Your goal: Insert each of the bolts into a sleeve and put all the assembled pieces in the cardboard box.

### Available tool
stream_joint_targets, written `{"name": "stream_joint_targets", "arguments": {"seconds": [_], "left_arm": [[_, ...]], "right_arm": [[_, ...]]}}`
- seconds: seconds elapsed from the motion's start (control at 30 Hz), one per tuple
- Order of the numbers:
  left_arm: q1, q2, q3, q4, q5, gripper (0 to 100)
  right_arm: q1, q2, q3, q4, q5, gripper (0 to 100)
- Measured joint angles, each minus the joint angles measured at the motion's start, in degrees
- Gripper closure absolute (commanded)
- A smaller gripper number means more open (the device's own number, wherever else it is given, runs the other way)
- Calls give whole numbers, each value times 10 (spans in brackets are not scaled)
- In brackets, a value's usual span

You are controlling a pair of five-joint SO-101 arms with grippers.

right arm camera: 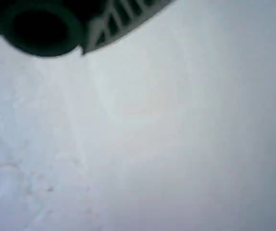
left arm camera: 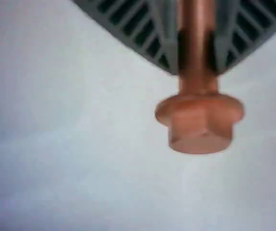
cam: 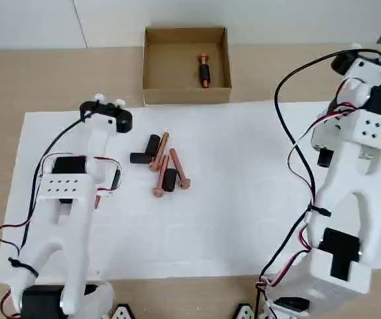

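Observation:
My left gripper (cam: 99, 191) hangs over the left part of the white sheet, shut on a copper bolt (left arm camera: 199, 122); the bolt's hex head pokes out past the fingers (left arm camera: 234, 43), just above the sheet. On the right side of the sheet, my right gripper (cam: 323, 154) is shut on a black sleeve (right arm camera: 41, 28), whose open bore faces the camera. Three loose copper bolts (cam: 160, 174) and three black sleeves (cam: 170, 179) lie in a cluster mid-sheet. The cardboard box (cam: 152, 66) at the back holds one assembled bolt-and-sleeve piece (cam: 204, 70).
A white sheet (cam: 243, 206) covers most of the wooden table. Black and red cables (cam: 290, 139) loop beside the right arm. Bare sheet lies between the cluster and the right arm.

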Motion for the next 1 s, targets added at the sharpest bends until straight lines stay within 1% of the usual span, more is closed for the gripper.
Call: {"name": "stream_joint_targets", "arguments": {"seconds": [0.1,0.23,0.3,0.43,0.5,0.67,0.8,1.0], "left_arm": [[0,0,15,-5,1,984],[0,0,18,-5,1,888],[0,0,21,-5,4,862],[0,0,21,-6,3,863],[0,4,25,-20,4,863],[0,75,25,-37,4,863],[0,132,-4,-36,3,863],[0,156,-26,-35,3,863]], "right_arm": [[0,0,0,0,0,995],[0,0,0,0,0,995],[0,0,0,0,0,995],[0,0,0,0,0,995],[0,0,0,0,0,995],[0,0,0,0,0,995],[0,0,0,0,0,995],[0,0,0,0,0,995]]}}
